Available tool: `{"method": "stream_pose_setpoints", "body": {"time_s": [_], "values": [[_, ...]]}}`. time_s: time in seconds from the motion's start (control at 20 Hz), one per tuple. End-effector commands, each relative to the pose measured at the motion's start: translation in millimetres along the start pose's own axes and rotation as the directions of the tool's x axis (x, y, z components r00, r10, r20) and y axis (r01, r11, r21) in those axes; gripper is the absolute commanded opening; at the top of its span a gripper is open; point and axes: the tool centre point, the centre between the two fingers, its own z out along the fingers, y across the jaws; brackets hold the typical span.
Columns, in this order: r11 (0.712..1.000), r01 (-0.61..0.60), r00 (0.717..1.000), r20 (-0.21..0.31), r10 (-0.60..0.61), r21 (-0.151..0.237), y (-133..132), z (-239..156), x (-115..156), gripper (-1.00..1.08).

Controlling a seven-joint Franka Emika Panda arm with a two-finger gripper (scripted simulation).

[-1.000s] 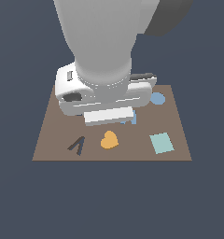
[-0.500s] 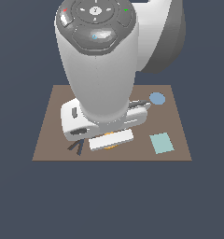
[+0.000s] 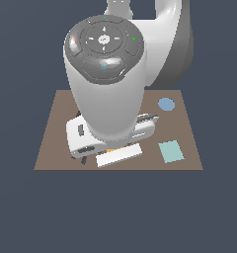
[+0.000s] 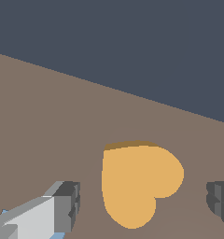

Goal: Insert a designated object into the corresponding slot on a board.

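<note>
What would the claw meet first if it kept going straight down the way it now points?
Most likely the orange heart, which lies flat on the board between the open claw fingers. How far above it the fingers are, the wrist view does not settle.

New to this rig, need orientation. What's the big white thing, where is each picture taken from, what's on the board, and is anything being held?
These are simulator renders. The big white shape is a robot arm, seen in the exterior view from a camera off the arm. It hangs over a brown board and hides much of it. A teal square and a blue disc lie on the board.

The other picture comes from a camera on the wrist, looking down past the gripper. Its fingers stand open on either side of a flat orange heart lying on the board. Nothing is held yet.
</note>
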Motion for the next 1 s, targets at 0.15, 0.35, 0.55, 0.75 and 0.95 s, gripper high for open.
{"method": "stream_pose_setpoints", "body": {"time_s": [0.15, 0.35, 0.55, 0.75, 0.95], "values": [[1.000, 0.001, 1.000, 0.000, -0.001, 0.000, 0, 5, 1, 1.00], [1.000, 0.004, 1.000, -0.001, -0.004, -0.001, 0, 18, 2, 1.00], [1.000, 0.004, 1.000, -0.001, -0.004, -0.001, 0, 21, 2, -1.00], [1.000, 0.004, 1.000, -0.001, -0.004, -0.001, 0, 21, 2, -1.00], [1.000, 0.004, 1.000, -0.001, -0.004, -0.001, 0, 21, 2, -1.00]]}}
